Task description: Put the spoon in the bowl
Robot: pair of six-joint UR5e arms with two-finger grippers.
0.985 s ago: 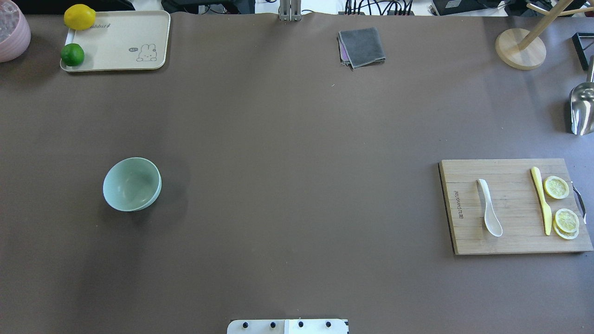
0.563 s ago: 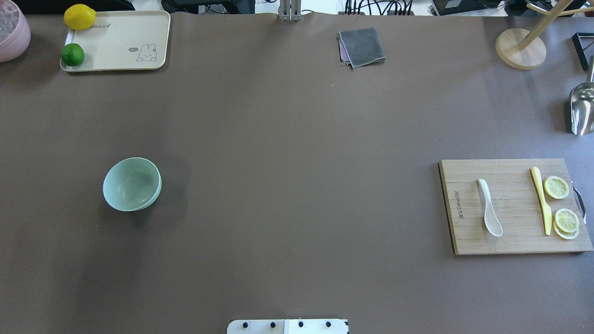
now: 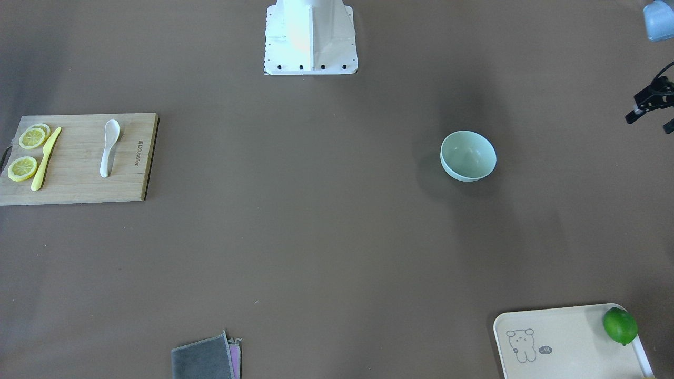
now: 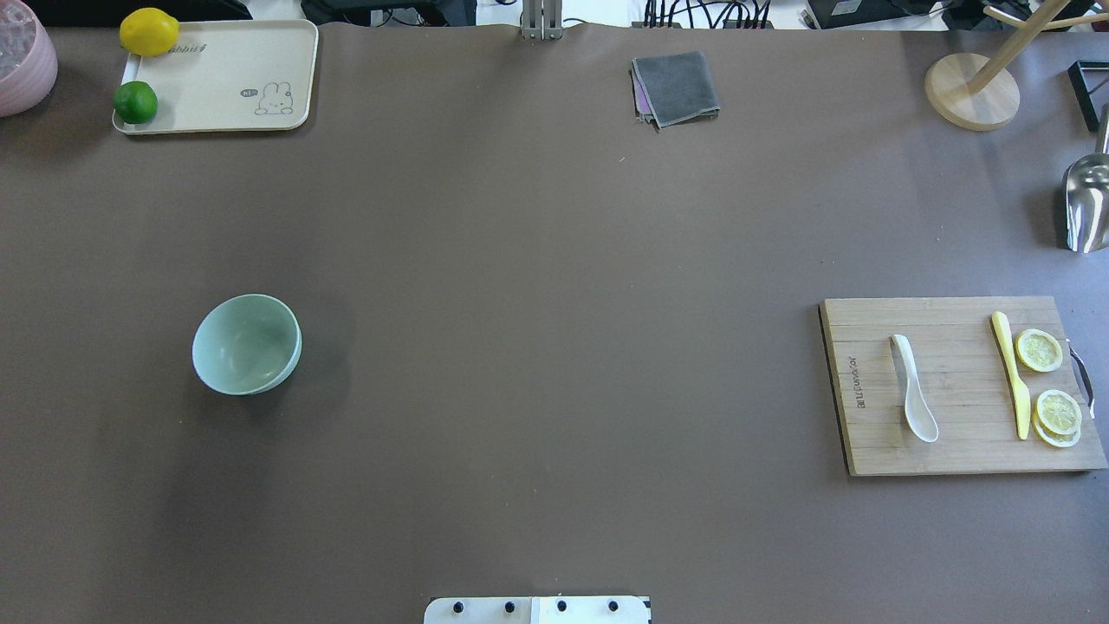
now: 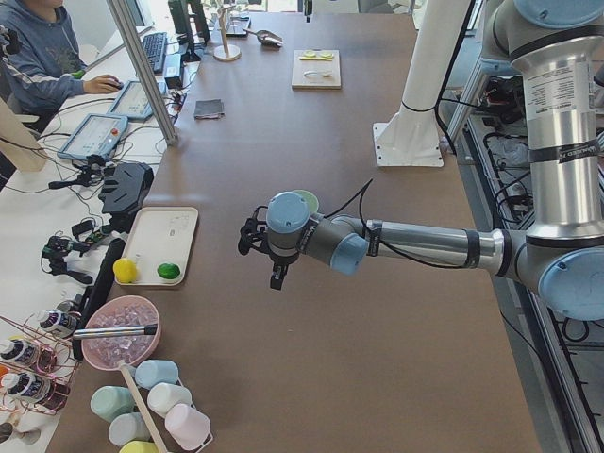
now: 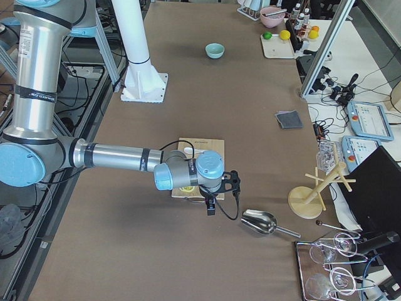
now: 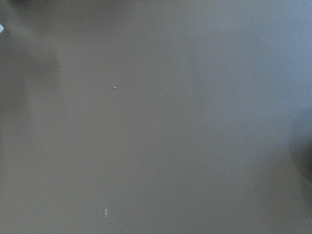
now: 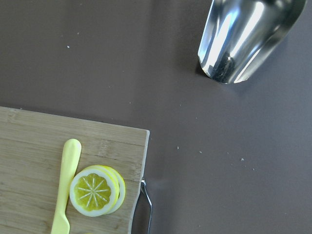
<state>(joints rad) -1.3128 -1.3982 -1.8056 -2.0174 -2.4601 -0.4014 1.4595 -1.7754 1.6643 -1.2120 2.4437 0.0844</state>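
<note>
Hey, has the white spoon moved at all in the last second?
No. In the overhead view the spoon still lies on the same spot of the cutting board, left of the yellow knife.

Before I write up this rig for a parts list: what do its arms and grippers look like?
The left arm and right arm are silver tubes with grey joints and pale blue round caps. The left gripper and right gripper are black, each with a thin black cable looping to its forearm.
</note>
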